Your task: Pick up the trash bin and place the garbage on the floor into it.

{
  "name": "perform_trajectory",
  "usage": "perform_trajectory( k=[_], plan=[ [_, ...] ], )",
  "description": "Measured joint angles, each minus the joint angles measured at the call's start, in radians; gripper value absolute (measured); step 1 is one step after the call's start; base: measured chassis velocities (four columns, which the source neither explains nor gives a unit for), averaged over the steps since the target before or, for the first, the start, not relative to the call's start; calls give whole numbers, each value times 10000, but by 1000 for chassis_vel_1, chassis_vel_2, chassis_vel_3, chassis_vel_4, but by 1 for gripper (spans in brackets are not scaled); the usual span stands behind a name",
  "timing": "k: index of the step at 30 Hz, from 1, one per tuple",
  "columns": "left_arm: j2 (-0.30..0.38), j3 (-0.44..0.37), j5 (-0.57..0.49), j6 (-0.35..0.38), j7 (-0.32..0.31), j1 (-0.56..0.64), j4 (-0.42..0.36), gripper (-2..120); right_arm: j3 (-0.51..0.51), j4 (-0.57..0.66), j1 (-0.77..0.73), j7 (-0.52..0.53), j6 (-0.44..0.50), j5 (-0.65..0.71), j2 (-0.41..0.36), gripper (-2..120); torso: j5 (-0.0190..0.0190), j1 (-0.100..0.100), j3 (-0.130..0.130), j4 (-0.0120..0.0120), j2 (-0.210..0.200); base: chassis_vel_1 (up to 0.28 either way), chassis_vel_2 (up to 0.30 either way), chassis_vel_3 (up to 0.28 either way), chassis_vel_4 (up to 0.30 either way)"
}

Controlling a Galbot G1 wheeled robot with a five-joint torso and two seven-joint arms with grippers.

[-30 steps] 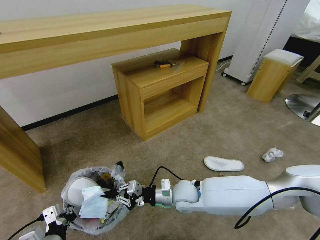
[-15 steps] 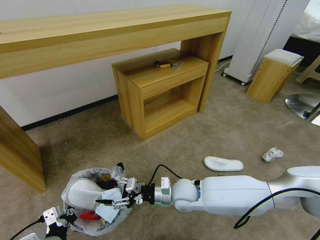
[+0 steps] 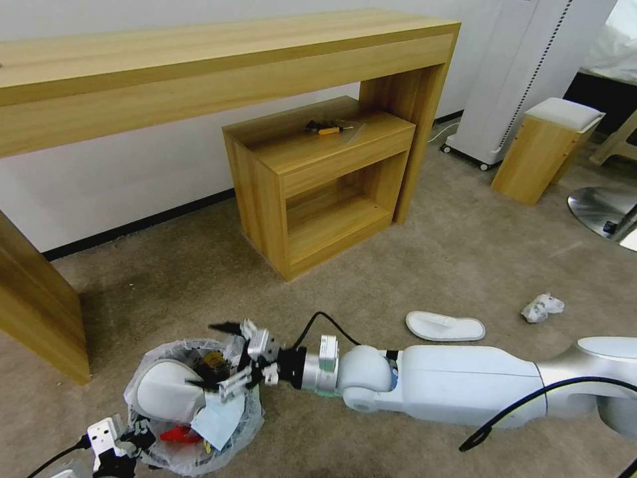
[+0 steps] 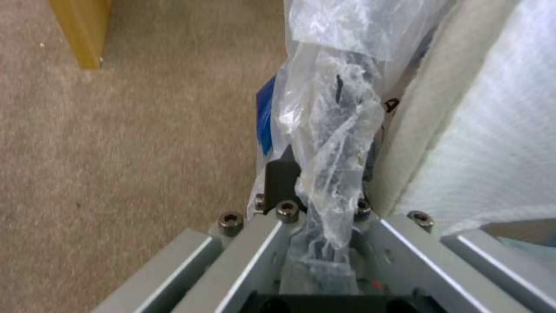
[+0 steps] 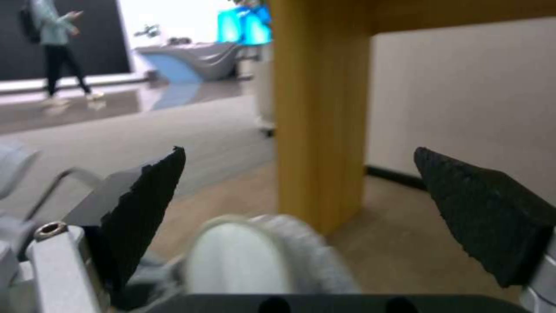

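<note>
Trash bin (image 3: pixel 149 443), slipper (image 3: pixel 162 393) inside, face mask

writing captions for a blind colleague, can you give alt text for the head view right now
The robot's right hand, fingers spread, hangs over a bag-lined trash bin on beige carpet, with a white slipper and pale blue face mask inside. Its left hand grips the bin's rim. Another slipper and a white wad lie nearby.

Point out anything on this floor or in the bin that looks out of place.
A white slipper and a crumpled white wad lie loose on the carpet. In the trash bin, a second slipper and pale blue face mask poke above the rim, below the right gripper, jaws open.
</note>
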Motion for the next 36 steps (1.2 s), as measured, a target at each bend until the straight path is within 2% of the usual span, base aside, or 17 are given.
perform_trajectory(
  k=[1,3,4,10,22,24,25,28,30,32,33,35,36],
  plan=[
    [0,0,0,0,0,0,0,0,0,0,0,0,0,0,0,100,0,0,0,0,0,0,0,0,0],
    [-26,-95,-115,-2,0,15,-180,0,848,1,-364,189,-81,79,-165,100,1,1,0,0,0,0,0,0,0],
    [-26,-95,-115,-2,0,15,-180,0,848,1,-364,189,-81,79,-165,100,1,1,0,0,0,0,0,0,0],
    [-71,-127,-128,-15,-1,118,-346,0,2466,15,-1470,499,-171,65,-437,100,1,0,0,-1,0,0,0,0,0],
    [-313,-299,-47,-103,125,67,-564,0,4175,-162,-2540,679,-206,-118,-929,100,1,0,0,0,0,0,0,0,0],
    [-316,-416,-63,-115,133,35,-706,0,5008,-350,-3049,726,-203,-291,-1125,100,2,0,0,0,0,0,0,0,0],
    [-316,-416,-63,-115,133,35,-706,0,5008,-350,-3049,726,-203,-291,-1125,100,2,0,0,0,0,0,0,0,0],
    [-376,-572,-94,-139,149,-37,-901,0,6351,-571,-3973,928,-234,-869,-1413,100,2,0,0,1,0,0,0,0,0],
    [-388,-581,-88,-148,160,-43,-917,0,6535,-603,-4129,983,-237,-954,-1444,100,2,0,-1,1,0,0,0,0,0],
    [-476,-599,-65,-179,190,-92,-1044,0,7591,-784,-5102,1286,-342,-1455,-1595,100,3,0,0,-1,0,0,0,0,0],
    [-476,-599,-65,-179,190,-92,-1044,0,7591,-784,-5102,1286,-342,-1455,-1595,100,3,0,0,-1,0,0,0,0,0],
    [-534,-580,-66,-182,218,-160,-1176,0,8694,-1083,-6372,1683,-346,-2144,-1701,100,5,0,0,-2,0,0,0,0,0],
    [-534,-574,-69,-182,223,-179,-1184,0,8925,-1143,-6661,1789,-347,-2277,-1733,100,8,0,-1,-2,0,0,0,0,0]
  ],
)
